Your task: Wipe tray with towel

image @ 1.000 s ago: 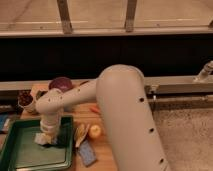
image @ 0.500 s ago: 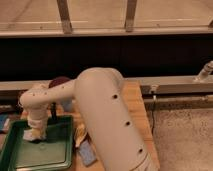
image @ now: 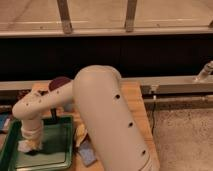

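Note:
The green tray [image: 60,145] lies at the lower left on the wooden table. My gripper [image: 30,145] points down into the tray's left part, at the end of the white arm that reaches in from the right. It is shut on the pale towel [image: 25,147], which is pressed against the tray floor near the left rim. The towel hides the tips of the gripper.
A dark bowl [image: 60,82] stands behind the tray. A blue pad [image: 88,153] and a yellowish item [image: 80,133] lie just right of the tray. The arm's large white body [image: 110,125] covers the table's middle. A dark wall with a metal rail runs behind.
The gripper has slid the towel leftward across the tray, from its middle to near the left rim, and the arm has swung left with it.

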`<state>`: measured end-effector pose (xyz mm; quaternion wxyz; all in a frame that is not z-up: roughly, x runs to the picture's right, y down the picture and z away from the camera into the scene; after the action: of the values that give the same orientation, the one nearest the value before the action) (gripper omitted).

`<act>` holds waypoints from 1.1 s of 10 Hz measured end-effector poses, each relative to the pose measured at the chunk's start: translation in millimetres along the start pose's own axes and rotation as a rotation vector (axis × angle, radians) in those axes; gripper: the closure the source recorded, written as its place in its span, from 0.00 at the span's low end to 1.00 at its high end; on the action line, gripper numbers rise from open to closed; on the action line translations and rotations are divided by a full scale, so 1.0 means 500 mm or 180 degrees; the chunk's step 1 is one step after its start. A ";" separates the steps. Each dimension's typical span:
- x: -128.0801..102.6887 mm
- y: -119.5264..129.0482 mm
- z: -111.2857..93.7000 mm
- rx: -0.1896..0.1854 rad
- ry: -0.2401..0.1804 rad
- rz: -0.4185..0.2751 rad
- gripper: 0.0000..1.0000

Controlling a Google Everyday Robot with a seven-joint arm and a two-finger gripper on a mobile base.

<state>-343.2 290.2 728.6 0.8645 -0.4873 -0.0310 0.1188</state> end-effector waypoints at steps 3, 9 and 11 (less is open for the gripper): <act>0.112 -0.043 -0.006 -0.0019 -0.0011 0.0393 1.00; 0.042 -0.103 -0.006 -0.0029 0.0023 0.0265 1.00; -0.041 -0.112 0.001 -0.0033 0.0064 0.0080 1.00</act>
<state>-353.4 257.7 777.8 0.8607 -0.4933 -0.0168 0.1246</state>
